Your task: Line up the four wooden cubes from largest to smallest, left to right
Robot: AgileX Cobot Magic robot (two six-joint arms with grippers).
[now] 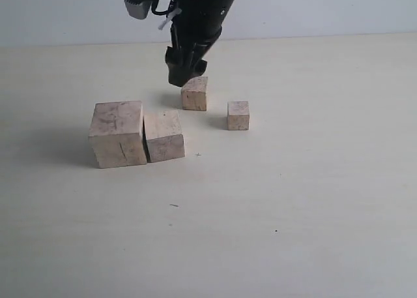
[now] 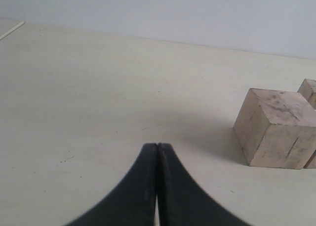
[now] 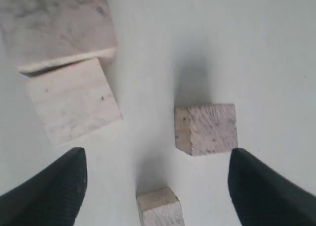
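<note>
Left of centre we see the largest cube [image 1: 117, 134] touching the second cube [image 1: 164, 136]. The third cube [image 1: 195, 93] sits higher in the frame, with the smallest cube [image 1: 238, 115] to its right. The right gripper [image 1: 185, 80] hangs over the third, spread wide; the left gripper [image 2: 157, 154] is clenched, empty.

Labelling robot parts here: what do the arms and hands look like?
Right arm: glossy black, with a grey camera block and black cable at the wrist. Left hand: smooth black fingers, curved and tapering. Right hand: black fingers with fine ribbing.
</note>
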